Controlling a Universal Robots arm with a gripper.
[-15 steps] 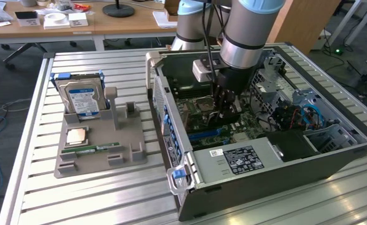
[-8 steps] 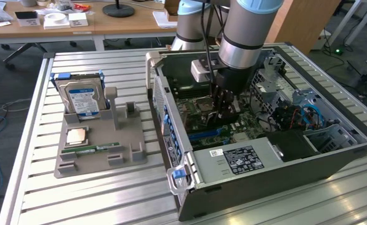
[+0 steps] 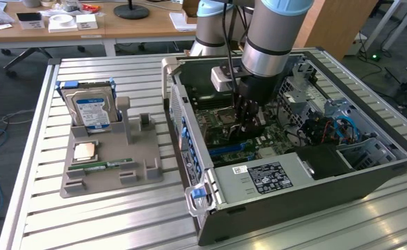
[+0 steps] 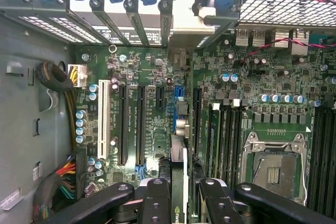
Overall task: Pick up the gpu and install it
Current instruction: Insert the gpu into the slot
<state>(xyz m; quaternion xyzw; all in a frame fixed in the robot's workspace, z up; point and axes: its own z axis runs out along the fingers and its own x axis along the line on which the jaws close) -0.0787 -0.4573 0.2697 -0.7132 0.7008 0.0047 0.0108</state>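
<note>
Jaws clenched on the gpu, which is held edge-on, upright, pinched between the two jaws with a black pad on each flat face. The card sticks out past the jaw tips toward the motherboard. Jaws and arm are down inside the open computer case. Just beyond the jaws the gpu's far edge lines up near the short blue slot; can't tell if it touches the board. Long black expansion slots and the white slot lie to one side of the jaws, the CPU socket to the other. Well apart from the jaws, outside the case toward the exterior view's left, a grey holder on the slatted desk carries the hard drive, a CPU chip and a memory stick.
</note>
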